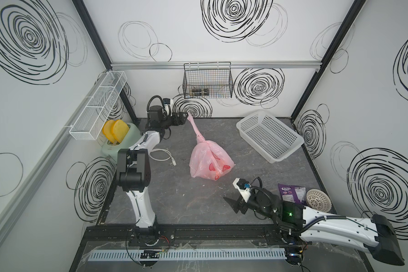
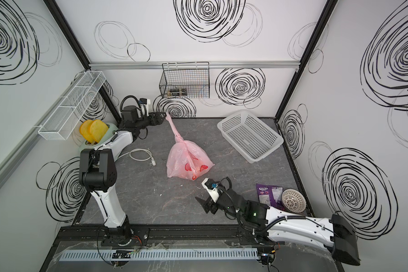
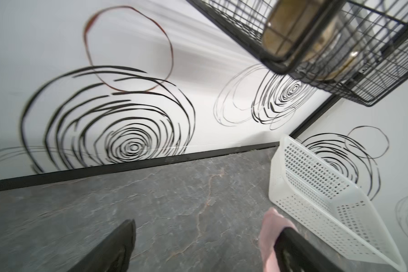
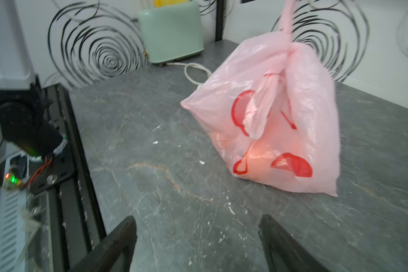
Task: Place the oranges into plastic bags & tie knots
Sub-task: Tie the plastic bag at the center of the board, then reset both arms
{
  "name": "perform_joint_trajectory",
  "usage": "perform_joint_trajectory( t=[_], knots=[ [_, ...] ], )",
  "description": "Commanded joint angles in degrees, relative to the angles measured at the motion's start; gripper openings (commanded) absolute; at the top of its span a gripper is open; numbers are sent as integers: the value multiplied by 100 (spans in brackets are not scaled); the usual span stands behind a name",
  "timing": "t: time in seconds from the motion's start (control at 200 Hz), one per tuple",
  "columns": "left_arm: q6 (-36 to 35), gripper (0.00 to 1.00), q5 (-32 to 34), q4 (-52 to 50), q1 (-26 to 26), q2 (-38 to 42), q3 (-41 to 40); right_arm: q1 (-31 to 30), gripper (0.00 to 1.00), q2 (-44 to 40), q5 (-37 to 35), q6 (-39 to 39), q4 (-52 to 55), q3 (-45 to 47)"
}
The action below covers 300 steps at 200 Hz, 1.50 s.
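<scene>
the pink bag [image 1: 210, 162] sits near the middle of the table [image 1: 174, 207], its base resting on the top and its mouth gathered shut. in the right wrist view the bag [image 4: 292, 106] shows red printed shapes, and the oranges [image 4: 257, 150] are only a warm orange glow low behind the film, so you can't count them. the knot [image 1: 204, 142] bunches at the top of the bag. from it the twisted tail [image 1: 194, 127] slants up toward 11 o'clock, and both top views show the same line [image 2: 174, 128].

the end of the tail meets your left claw [image 1: 184, 119] at the far edge of the table. in the left wrist view that claw [image 3: 207, 227] stands wide, and the pink end [image 3: 269, 230] lies against the inner face of one finger, not pinched between the two.

your right claw [image 1: 233, 205] hangs at about 5 o'clock from the bag, near it but apart. in its wrist view the claw [image 4: 198, 220] is spread wide with only bare table between the fingers.

a coiled white cable [image 1: 161, 156] lies at 9 o'clock, just beside the bag. past it, a mint toaster [image 1: 111, 148] holds two yellow slices [image 1: 116, 130]. the white perforated basket [image 1: 269, 134] is at 2 o'clock. a purple packet [image 1: 291, 192] and a small round strainer [image 1: 318, 200] lie at 4 o'clock. a black wire basket [image 1: 207, 81] hangs on the back wall at 12 o'clock.
</scene>
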<state>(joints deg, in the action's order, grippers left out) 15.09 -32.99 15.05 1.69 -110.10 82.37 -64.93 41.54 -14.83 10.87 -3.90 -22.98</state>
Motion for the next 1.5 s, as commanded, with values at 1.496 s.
perform_joint_trajectory(
  t=[1.496],
  knots=[
    [-335, 96, 2748, 6665, 708, 3136, -7672, 6500, 98, 4160, 1739, -1026, -5924, 867]
  ],
)
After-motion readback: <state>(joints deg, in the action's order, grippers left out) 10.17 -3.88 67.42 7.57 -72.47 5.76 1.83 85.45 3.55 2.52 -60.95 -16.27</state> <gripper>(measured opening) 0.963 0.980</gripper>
